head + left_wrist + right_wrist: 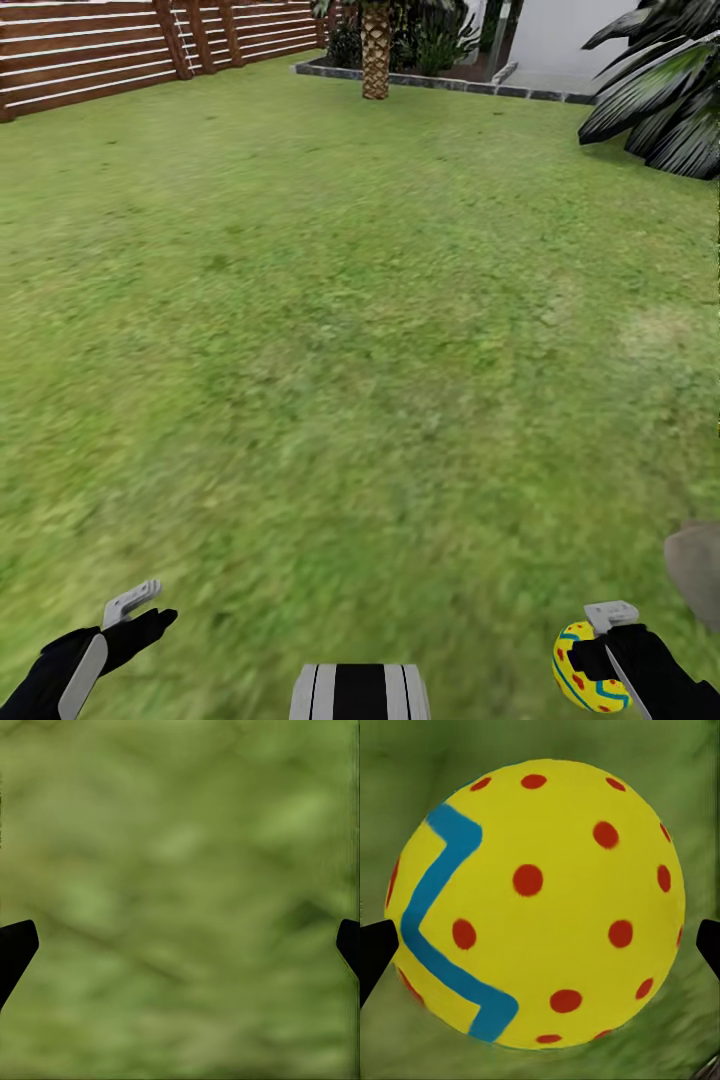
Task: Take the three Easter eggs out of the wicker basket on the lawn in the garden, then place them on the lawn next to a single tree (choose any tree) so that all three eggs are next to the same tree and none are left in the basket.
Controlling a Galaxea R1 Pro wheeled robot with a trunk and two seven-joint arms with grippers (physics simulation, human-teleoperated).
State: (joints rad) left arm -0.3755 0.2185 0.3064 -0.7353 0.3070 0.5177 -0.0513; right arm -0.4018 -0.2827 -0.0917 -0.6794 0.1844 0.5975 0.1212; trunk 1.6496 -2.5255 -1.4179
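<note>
Over the wide mottled green lawn [330, 330], the right gripper [600, 640] is open over a yellow Easter egg with red dots and a blue-green zigzag band [582, 668], lying on the grass at the near right; in the right wrist view the egg [536, 904] sits between the black fingertips [375, 949]. The left gripper [135, 610] hangs spread and empty over grass at the near left. A brown slatted wooden fence [100, 55] runs along the far left edge of the lawn, and a scaly-trunked palm [376, 50] stands at the far edge.

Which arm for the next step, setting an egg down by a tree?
Right. The right gripper is already open over an Easter egg. The left gripper is open with nothing between its fingers, just lawn below. A palm trunk stands far ahead.
</note>
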